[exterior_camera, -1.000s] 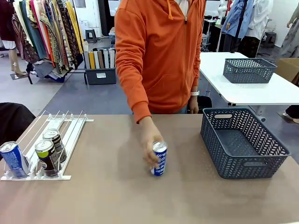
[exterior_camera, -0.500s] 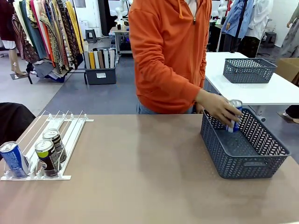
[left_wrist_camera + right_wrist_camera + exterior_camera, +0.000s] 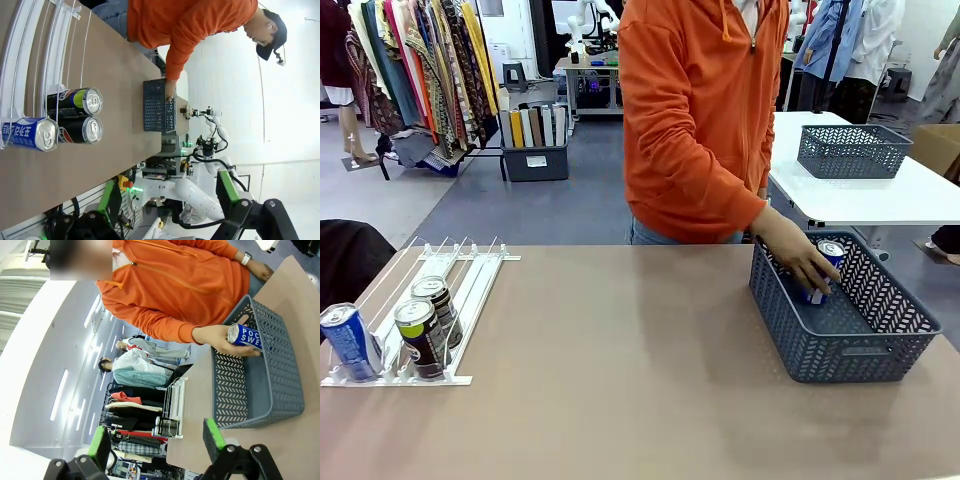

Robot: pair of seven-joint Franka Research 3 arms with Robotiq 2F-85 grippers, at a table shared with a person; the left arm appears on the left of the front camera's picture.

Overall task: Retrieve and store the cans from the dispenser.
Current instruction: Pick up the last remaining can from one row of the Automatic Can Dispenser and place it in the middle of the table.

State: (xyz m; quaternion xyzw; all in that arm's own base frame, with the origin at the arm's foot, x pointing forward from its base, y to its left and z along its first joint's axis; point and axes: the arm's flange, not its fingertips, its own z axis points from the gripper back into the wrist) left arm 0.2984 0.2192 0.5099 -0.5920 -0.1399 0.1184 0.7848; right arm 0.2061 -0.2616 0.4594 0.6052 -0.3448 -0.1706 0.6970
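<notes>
Counter (image 3: pixel 620 400) room is taken at the right by a basket (image 3: pixel 865 350), inside which a blue can (image 3: pixel 828 262) is held by a person's hand (image 3: pixel 800 255), and at the left by the dispenser (image 3: pixel 470 257), at whose near end three cans (image 3: pixel 420 335) are lined, while left pincer (image 3: pixel 165 180) and right pincer (image 3: pixel 156 429) are spread apart, empty.
</notes>
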